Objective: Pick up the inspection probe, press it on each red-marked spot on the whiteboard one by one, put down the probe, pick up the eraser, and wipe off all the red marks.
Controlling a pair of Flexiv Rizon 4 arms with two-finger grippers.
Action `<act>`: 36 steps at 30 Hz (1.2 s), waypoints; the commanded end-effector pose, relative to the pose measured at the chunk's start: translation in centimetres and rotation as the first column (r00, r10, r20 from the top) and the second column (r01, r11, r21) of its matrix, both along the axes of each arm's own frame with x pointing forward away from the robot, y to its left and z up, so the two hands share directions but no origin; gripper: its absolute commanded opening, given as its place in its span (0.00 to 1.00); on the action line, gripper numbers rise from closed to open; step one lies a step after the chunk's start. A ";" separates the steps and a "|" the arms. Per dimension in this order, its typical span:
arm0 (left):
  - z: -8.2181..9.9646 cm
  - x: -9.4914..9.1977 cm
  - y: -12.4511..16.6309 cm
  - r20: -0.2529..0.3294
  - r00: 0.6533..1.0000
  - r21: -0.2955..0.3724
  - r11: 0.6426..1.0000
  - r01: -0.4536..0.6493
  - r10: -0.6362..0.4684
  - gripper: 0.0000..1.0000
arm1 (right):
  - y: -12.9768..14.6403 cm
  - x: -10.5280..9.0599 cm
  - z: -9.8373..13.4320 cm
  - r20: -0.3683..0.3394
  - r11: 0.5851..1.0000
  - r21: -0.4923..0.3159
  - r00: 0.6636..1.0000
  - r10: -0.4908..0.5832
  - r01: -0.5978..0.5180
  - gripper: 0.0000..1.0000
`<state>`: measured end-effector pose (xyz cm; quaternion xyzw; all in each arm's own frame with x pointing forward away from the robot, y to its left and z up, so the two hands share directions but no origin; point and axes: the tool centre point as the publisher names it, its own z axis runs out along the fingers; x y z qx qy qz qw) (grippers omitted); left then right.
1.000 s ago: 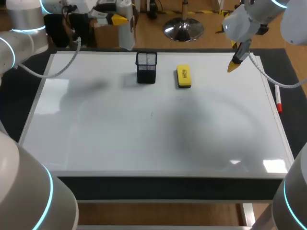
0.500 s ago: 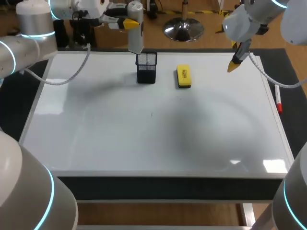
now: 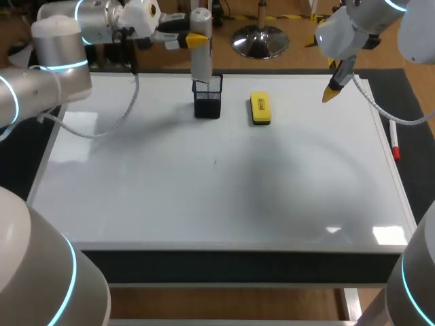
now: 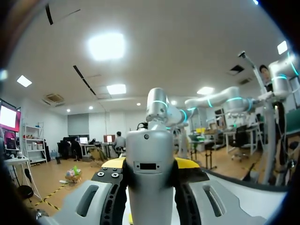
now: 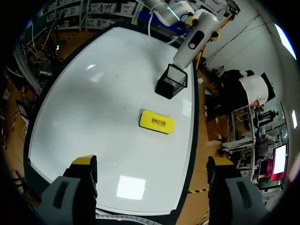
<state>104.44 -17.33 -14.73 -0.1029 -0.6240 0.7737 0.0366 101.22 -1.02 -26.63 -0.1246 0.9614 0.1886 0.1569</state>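
probe [image 3: 201,47]: upright in your left arm's grip, its lower end right at the mouth of the mesh holder [image 3: 207,98], near the far edge of the whiteboard [image 3: 204,197]. You cannot tell whether the end is already inside the rim.
left gripper [image 4: 150,164]: clenched on the probe, with one yellow tip pressed against each side of its grey body.
eraser [image 3: 260,109]: lying flat on the whiteboard just beside the mesh holder, on your right of it, with nothing touching it.
board surface: no red spots that can be made out, only a tiny dark fleck near the middle.
right gripper [image 3: 333,89]: released, fingers spread wide with nothing between them. It hangs over the far right corner of the whiteboard, well apart from the eraser.
marker [image 3: 394,146]: a red-tipped pen lying along the right side, just off the whiteboard's frame.
step in hand: the probe is at its holder. With no spots showing, this looks more like the put-down than the pick-up, but that is a judgement, not a certainty.
next move: if you are putting it down, keep the probe vertical and centred over the opening and lower it until it rests. Then open the fingers and lift straight up — the holder looks light and a sideways pull could tip it. The eraser comes after, and your right gripper is the free one.
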 end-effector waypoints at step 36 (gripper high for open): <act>-2.2 2.0 -0.5 -0.152 0.849 -0.077 0.851 -0.520 0.505 0.00 | 0.0 0.0 0.0 -0.001 1.000 -0.004 1.000 0.001 -0.001 1.00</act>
